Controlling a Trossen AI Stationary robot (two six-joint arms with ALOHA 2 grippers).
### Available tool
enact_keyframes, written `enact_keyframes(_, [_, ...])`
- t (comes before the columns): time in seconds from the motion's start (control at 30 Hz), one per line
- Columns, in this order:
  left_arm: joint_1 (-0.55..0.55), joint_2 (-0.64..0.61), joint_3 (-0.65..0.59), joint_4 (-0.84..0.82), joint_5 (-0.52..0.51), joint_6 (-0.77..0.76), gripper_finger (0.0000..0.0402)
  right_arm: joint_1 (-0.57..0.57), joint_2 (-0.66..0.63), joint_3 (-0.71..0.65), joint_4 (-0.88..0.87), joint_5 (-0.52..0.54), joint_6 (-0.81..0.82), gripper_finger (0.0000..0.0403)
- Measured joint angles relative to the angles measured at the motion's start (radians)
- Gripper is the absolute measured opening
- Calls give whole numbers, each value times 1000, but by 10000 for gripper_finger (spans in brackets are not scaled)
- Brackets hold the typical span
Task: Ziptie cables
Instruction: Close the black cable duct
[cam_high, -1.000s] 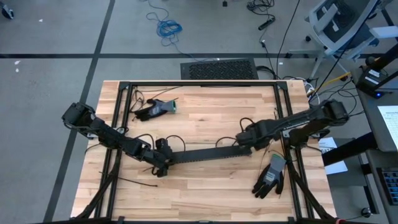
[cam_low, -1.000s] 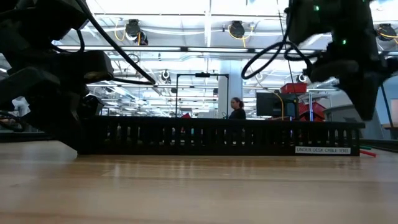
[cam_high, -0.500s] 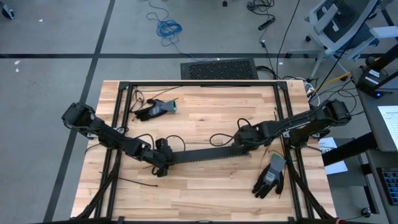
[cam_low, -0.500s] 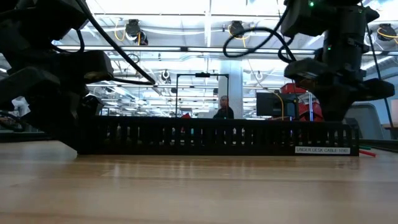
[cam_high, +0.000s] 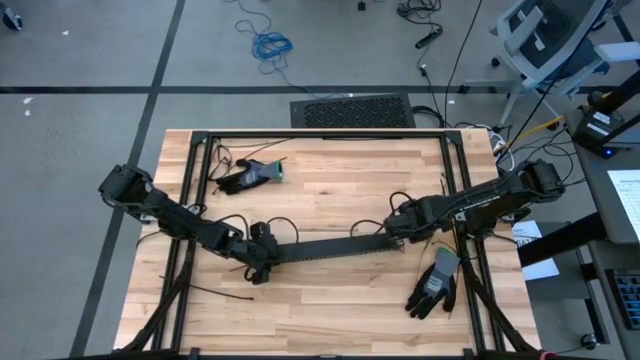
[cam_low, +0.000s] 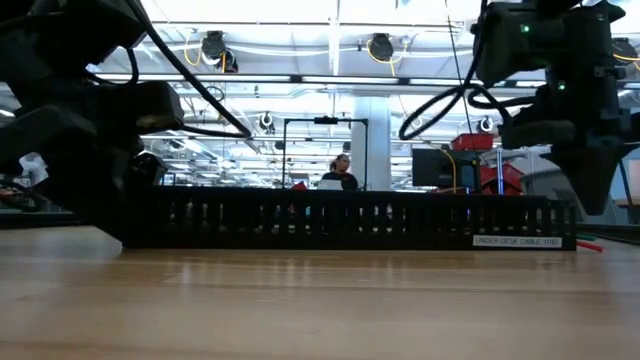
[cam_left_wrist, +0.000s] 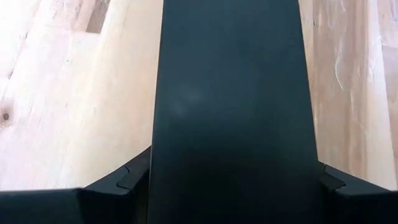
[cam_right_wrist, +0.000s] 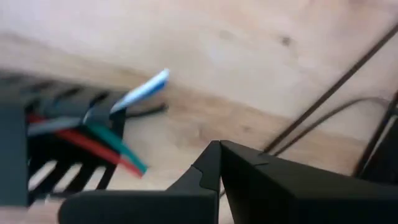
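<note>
Left hand (cam_high: 262, 256) clamps the long black slotted plastic cable tray (cam_high: 325, 246), steadying it; right hand (cam_high: 392, 229), grip indeterminate, hovers near coloured cables (cam_right_wrist: 102, 134) at the right end.

The table (cam_high: 330, 190) is pale, smooth wood with visible grain. The long slotted tray (cam_low: 350, 220) looks like matt black plastic. The cables (cam_right_wrist: 106, 140) have smooth coloured plastic sheaths.

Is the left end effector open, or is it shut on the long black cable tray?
Shut on it. In the left wrist view both fingers press against the sides of the cable tray, and from above the left end effector sits at its end.
</note>
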Motion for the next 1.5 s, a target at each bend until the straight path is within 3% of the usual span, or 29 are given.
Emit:
enact_keyframes(0.23, [-1, -94, 72, -183, 17, 38, 249, 5, -35, 0, 13, 106, 38, 0])
enact_keyframes(0.4, [0, -123, 89, -217, -4, 115, 249, 3, -51, 0, 11, 110, -19, 0])
enact_keyframes(0.7, [41, -119, 88, -281, 78, 78, 249, 6, -59, 0, 16, 105, -78, 3])
enact_keyframes(0.83, [85, -119, 88, -293, 124, 52, 268, 11, -59, 0, 44, 114, -110, 31])
enact_keyframes(1.07, [154, -119, 114, -353, 300, 55, 326, 27, -58, 0, 112, 159, -171, 127])
enact_keyframes(1.27, [191, -120, 259, -578, 270, 61, 351, 46, -58, 0, 111, 208, -201, 189])
enact_keyframes(1.5, [199, -153, 438, -892, 113, 59, 352, 45, -58, 0, 97, 231, -247, 187])
